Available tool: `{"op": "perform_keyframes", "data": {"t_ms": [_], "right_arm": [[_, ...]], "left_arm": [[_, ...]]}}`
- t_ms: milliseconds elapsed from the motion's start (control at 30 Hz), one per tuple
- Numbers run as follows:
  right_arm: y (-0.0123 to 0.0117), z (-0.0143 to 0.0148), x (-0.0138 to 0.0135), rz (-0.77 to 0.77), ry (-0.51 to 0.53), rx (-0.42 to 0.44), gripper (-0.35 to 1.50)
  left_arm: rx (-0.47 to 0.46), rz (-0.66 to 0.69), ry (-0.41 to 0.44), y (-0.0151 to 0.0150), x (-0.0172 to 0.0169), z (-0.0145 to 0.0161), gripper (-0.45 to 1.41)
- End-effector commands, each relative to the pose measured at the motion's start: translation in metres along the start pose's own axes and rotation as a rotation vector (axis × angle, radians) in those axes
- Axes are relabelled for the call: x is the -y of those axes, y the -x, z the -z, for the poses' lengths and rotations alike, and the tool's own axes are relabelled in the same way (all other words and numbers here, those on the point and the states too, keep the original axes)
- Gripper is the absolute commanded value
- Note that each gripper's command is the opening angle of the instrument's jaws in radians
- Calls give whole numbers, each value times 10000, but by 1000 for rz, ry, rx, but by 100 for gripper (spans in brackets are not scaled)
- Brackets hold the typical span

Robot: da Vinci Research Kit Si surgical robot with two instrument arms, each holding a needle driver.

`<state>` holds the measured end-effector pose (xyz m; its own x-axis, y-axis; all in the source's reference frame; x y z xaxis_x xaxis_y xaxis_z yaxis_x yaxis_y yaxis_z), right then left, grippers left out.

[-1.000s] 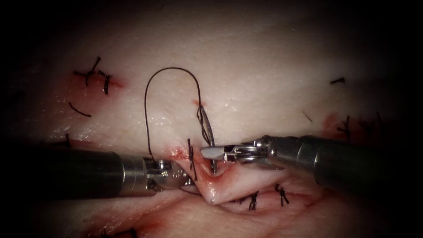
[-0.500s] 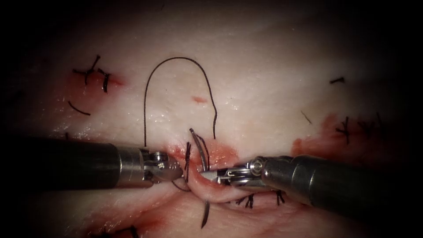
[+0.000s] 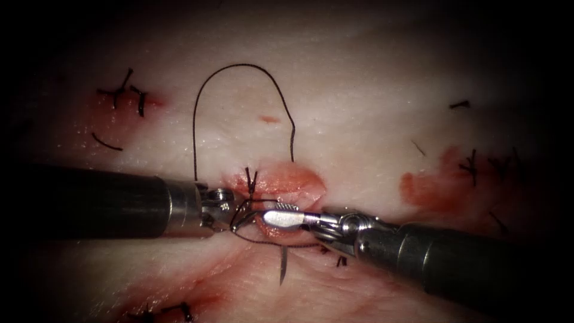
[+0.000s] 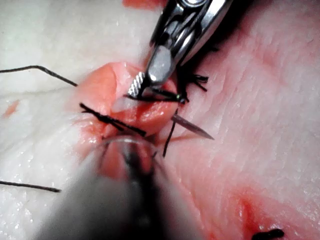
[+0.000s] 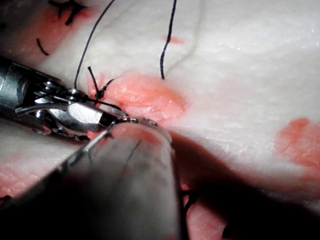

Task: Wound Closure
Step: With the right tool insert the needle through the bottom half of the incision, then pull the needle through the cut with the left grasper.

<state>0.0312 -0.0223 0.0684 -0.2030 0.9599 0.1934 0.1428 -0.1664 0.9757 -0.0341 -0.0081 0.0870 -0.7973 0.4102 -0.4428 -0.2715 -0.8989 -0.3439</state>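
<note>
- From above and in front: my right tool [image 3: 276, 213] is clamped on the needle [image 3: 282, 269] towards its back end, just below the raised red lip [image 3: 296, 180] of the tissue [image 3: 359, 119].
- The needle is in the tissue. Its middle is buried and its point sticks out of the skin below both tools, aimed down the picture.
- My left tool [image 3: 238, 214] sits tip to tip with the right one, just to its left. I cannot tell whether it grips anything.
- The thread [image 3: 239, 66] arches high over pale skin, one end by my left tool, the other dropping behind the red lip.
- Along my left arm: the right tool [image 4: 142, 87] shows a ridged gripping face pressed on a dark strand at the lip. The bare steel point [image 4: 192, 127] stands clear of the skin beside it.
- Thread [image 4: 50, 72] runs off across the pale surface, well away from the point.
- Along my right arm: the left tool [image 5: 107, 116] lies against the red lip, thread [image 5: 167, 45] hanging slack above.
- My read: this bite is partway through. I'd turn the wrist along the needle's curve, never lever or push straight, so the lip doesn't tear.
- I want plenty of point showing before any regrip, and none of that regrip on the very tip.
- That slack loop must stay out from between the tools.
</note>
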Motion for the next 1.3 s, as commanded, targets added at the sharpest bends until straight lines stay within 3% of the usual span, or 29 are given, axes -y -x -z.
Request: {"op": "perform_keyframes", "data": {"t_ms": [33, 100, 267, 367, 500, 633, 733, 800, 933, 1100, 1300], "right_arm": [[-45, -9, -1, 49, -1, -41, 133], [-69, -7, 0, 151, 19, -55, 133], [-100, -3, 3, 354, 46, -59, 135], [-109, -4, 13, 571, 102, 43, 141], [-105, -4, 26, 705, 107, 168, 133], [-114, 5, 29, 697, 97, 164, 131], [-132, 19, 26, 692, 95, 132, 131], [-144, 31, 24, 690, 100, 113, 131], [-159, 52, 20, 696, 108, 82, 128], [-166, 68, 20, 703, 116, 68, 126], [-164, 71, 20, 705, 107, 55, 126]], "left_arm": [[-1, -1, 2, -5, 2, -4, 4], [-1, 0, 2, -5, 2, -4, 5], [-1, -1, 2, -4, 2, -3, 5], [-1, -1, 3, -4, 2, -3, 7], [-4, -28, -5, -7, 2, 1, 0], [-72, -99, -28, -17, -1, 15, 2], [-181, -189, -88, -28, -10, 28, 7], [-270, -256, -121, -32, -22, 36, 32], [-377, -340, -159, -37, -36, 36, 51], [-400, -353, -156, -41, -37, 24, 69], [-416, -359, -171, -39, -25, 8, 73]]}}
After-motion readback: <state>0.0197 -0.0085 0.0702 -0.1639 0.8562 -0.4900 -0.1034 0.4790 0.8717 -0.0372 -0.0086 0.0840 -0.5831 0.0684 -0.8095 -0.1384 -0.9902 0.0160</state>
